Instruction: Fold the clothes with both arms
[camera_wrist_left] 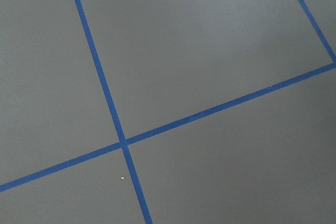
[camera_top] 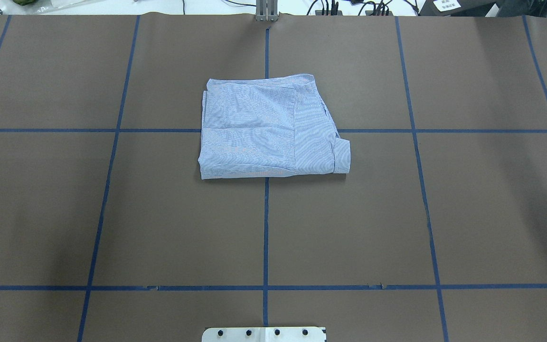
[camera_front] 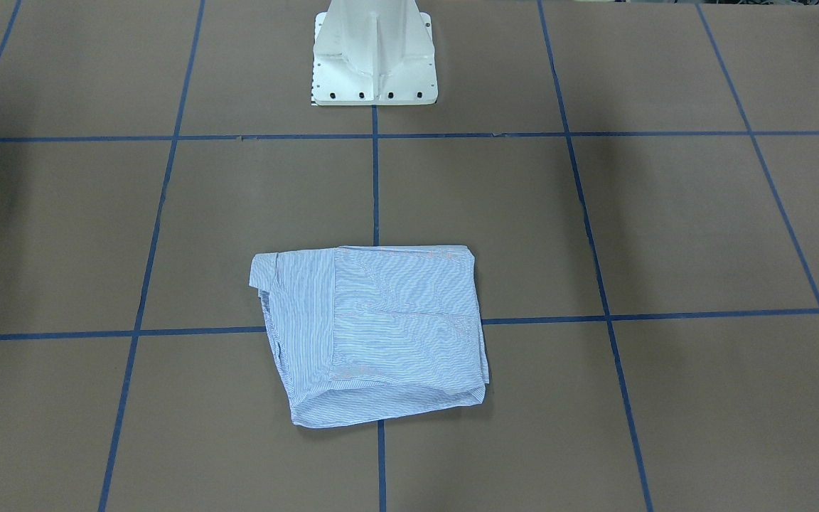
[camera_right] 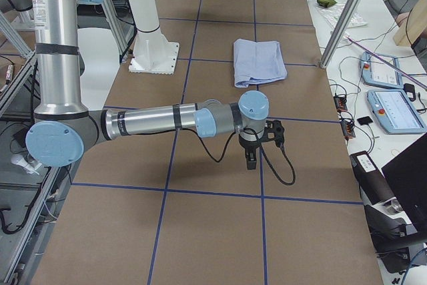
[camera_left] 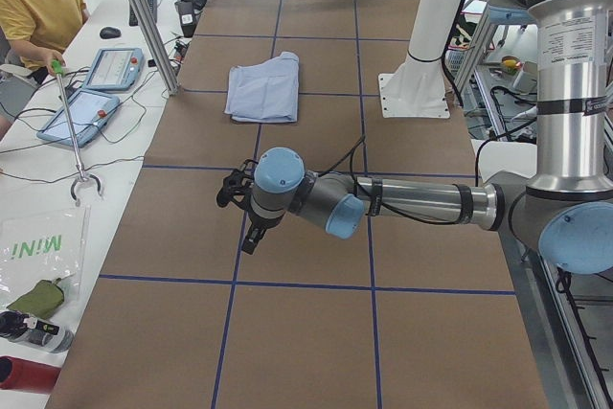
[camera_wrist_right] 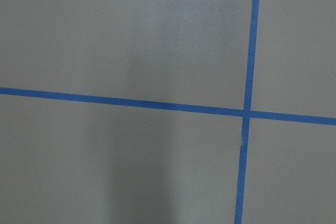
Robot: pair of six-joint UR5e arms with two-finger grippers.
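The clothes are one light blue striped shirt (camera_front: 374, 334), folded into a compact rectangle flat on the brown table (camera_top: 264, 128), a cuff showing at one corner. Neither arm touches it. The left arm, near in the exterior left view, reaches out low over the table, and its left gripper (camera_left: 249, 239) points down well short of the shirt (camera_left: 263, 88). In the exterior right view the right gripper (camera_right: 250, 160) hangs the same way, far from the shirt (camera_right: 258, 61). Whether either gripper is open or shut I cannot tell. Both wrist views show only table and tape.
Blue tape lines (camera_top: 266, 228) grid the brown table. The white pedestal base (camera_front: 374, 57) stands at the robot's edge. A person in yellow (camera_left: 34, 2) holds a grabber stick (camera_left: 72, 131) beside the table, near tablets (camera_left: 81, 112) and cables.
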